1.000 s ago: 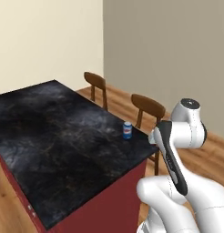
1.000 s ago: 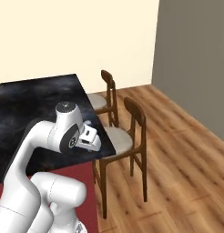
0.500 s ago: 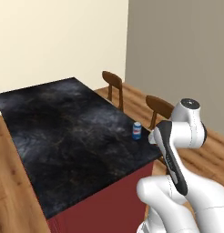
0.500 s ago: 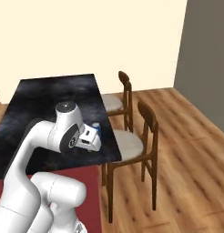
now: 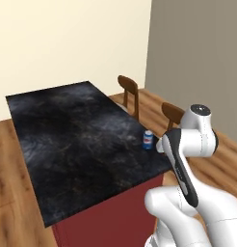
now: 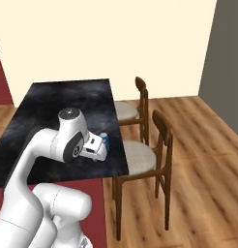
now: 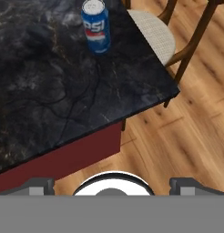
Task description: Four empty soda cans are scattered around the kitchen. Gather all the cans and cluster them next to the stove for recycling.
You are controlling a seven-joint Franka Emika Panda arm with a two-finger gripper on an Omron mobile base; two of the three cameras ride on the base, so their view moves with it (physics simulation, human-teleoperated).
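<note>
While the arm is folded back close over its base, the left base view shows a blue soda can [image 5: 148,140] standing upright near the right edge of the black marbled island counter [image 5: 67,144], with two wooden chairs [image 5: 129,92] just beyond that edge. To take this can well, I judge the hand should travel forward over the counter, come down with the fingers on either side of the can's body, and close around its middle, so the can neither tips nor slides off the nearby edge.

From the right base view, the can [image 6: 105,140] peeks out just past the robot's wrist, and the nearer chair [image 6: 142,155] sits tucked against the counter edge [image 6: 118,145]. The approach should stay above the counter and clear of the chair backs.

Looking along the hand, the can [image 7: 96,26] stands at the top, well apart from the gripper [image 7: 112,185], whose jaws are spread fully wide and hold nothing. Its label reads "PSI" in white on blue over a red and white emblem, seemingly a Pepsi can; the first letters curve out of sight. Its silver top is visible. A cushioned chair seat [image 7: 152,34] lies just beside the counter corner.
</note>
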